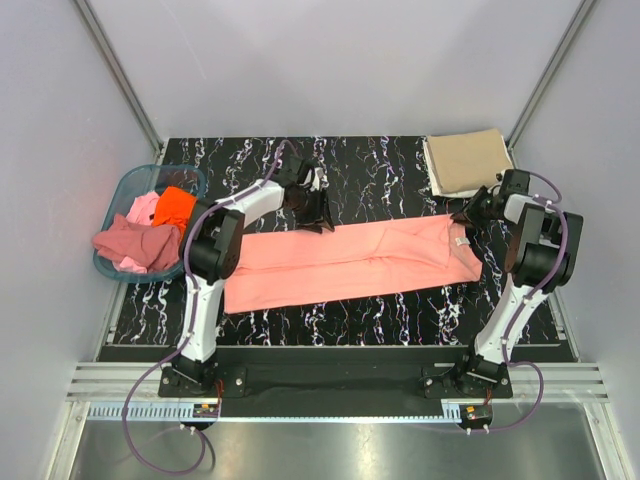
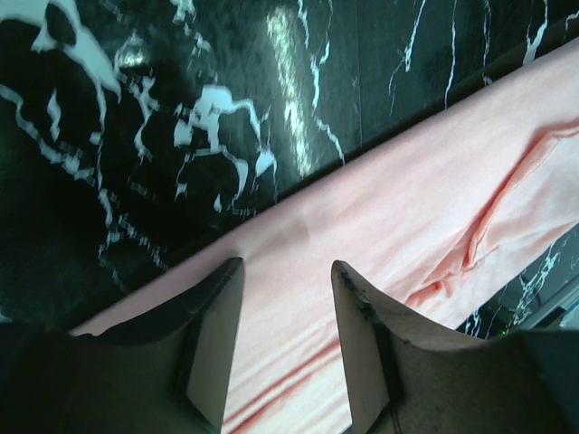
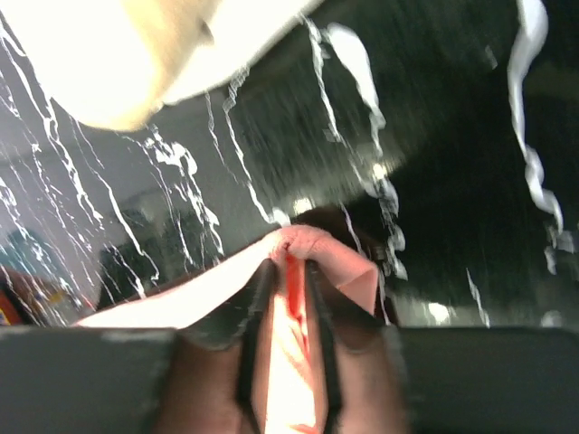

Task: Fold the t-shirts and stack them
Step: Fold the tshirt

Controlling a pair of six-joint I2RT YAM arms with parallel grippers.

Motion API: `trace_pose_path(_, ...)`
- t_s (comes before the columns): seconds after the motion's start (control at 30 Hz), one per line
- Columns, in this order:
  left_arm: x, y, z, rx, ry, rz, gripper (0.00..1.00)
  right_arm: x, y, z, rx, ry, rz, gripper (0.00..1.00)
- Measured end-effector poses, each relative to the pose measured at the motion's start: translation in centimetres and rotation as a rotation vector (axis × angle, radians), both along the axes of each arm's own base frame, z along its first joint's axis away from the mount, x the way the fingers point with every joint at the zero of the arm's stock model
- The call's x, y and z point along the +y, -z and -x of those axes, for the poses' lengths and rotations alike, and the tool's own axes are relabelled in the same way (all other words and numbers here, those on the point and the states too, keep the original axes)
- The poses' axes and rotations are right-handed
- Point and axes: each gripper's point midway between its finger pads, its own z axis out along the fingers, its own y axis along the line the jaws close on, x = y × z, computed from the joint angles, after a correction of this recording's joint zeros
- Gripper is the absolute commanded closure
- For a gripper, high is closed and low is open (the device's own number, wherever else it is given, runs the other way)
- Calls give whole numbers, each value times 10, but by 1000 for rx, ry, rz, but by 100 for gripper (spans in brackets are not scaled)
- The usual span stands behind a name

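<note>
1. Left gripper (image 2: 285, 271): the jaws stand roughly half apart with nothing between them. Its fingers (image 2: 215, 334) hang over the far long edge of the salmon-pink t-shirt (image 1: 350, 258). Whether the tips touch the cloth cannot be told.
2. Right gripper (image 3: 289, 264): the jaws are narrow and pinch a small raised fold of the same shirt's cloth at its right end, near the collar.
3. Salmon-pink t-shirt: it lies on the table (image 1: 400, 165) as a long band folded lengthwise. It lies mostly on the near side of both grippers. It ends at the right gripper and runs on past the left gripper to that gripper's left.
4. Tan t-shirt (image 1: 465, 162): it is folded flat, just beyond the right gripper at the table's far right corner, apart from the salmon-pink one.
5. Teal basket (image 1: 118, 190): it sits well to the left of the left gripper, at the table's left edge. It holds a crumpled orange t-shirt (image 1: 174, 206), a light pink t-shirt (image 1: 143, 207) and a dusty rose t-shirt (image 1: 130, 243). The dusty rose one spills over the rim.
</note>
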Motion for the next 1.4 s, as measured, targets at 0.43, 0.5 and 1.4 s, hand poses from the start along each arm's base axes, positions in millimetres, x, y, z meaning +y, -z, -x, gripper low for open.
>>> trace_pose_path(0.43, 37, -146, 40, -271, 18, 41, 50, 37, -74, 31, 1, 162, 51, 59)
trace_pose_path(0.5, 44, -156, 54, -301, 24, 41, 50, 55, -68, 41, 43, 172, 56, 60)
trace_pose_path(1.4, 107, -178, 100, -463, -33, -139, 47, 264, -6, -35, 40, -193, 47, 61)
